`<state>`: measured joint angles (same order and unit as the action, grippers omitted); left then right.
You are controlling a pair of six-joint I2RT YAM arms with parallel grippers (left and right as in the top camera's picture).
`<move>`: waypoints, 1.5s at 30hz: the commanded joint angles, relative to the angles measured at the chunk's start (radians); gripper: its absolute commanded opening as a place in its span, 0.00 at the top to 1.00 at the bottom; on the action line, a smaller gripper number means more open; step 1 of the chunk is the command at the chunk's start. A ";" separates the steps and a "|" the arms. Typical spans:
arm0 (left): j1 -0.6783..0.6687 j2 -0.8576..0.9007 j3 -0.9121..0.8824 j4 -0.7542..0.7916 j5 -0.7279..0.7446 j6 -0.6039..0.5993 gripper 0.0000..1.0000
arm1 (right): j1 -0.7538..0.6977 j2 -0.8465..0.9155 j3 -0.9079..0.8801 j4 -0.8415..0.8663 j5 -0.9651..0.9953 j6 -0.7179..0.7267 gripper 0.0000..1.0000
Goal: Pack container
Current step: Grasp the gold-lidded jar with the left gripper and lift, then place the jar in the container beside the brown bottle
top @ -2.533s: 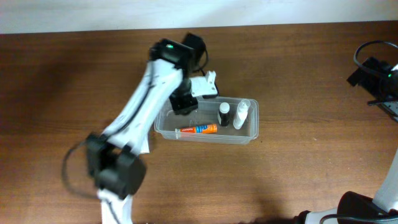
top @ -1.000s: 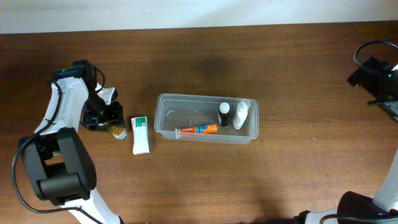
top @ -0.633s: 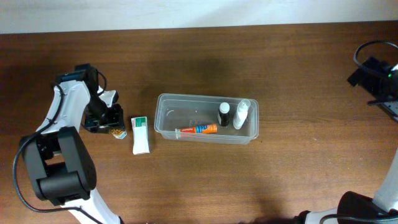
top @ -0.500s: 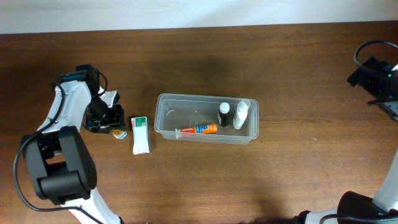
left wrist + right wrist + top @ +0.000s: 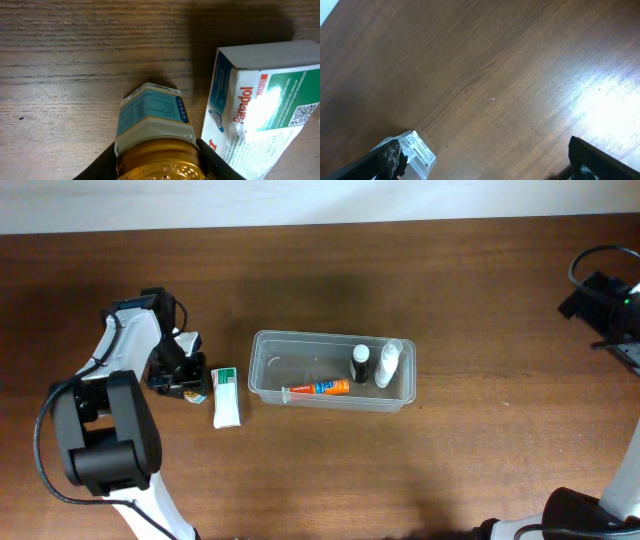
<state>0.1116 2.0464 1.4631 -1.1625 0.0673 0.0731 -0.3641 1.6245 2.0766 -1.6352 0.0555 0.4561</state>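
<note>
The container (image 5: 263, 350), a clear shallow tub, sits mid-table and holds an orange tube (image 5: 318, 388), a black bottle (image 5: 360, 363) and a white bottle (image 5: 387, 363). Left of it lies a white and green Panadol box (image 5: 227, 395). My left gripper (image 5: 181, 370) is beside the box, and in the left wrist view its jaws (image 5: 157, 167) press both sides of the gold cap of a small blue-labelled bottle (image 5: 152, 112) standing on the table. My right gripper (image 5: 490, 167) is open and empty, far to the right; a container corner (image 5: 415, 150) shows at its left finger.
The Panadol box (image 5: 255, 110) lies close against the right side of the small bottle. The right arm (image 5: 605, 298) and its cables sit at the table's far right edge. A pale wall runs along the table's back edge.
The left arm swung from above the container over to the left side of the table. It then shifted slightly right, and its jaws are round the gold-capped bottle. The right arm has not moved.
</note>
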 commanded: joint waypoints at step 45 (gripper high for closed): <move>-0.655 -0.039 0.167 0.209 0.058 -0.064 0.70 | -0.004 0.000 0.001 0.000 0.008 -0.003 0.02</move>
<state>-0.5343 2.0178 1.6791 -0.9989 0.1238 0.0208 -0.3641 1.6245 2.0766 -1.6352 0.0555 0.4557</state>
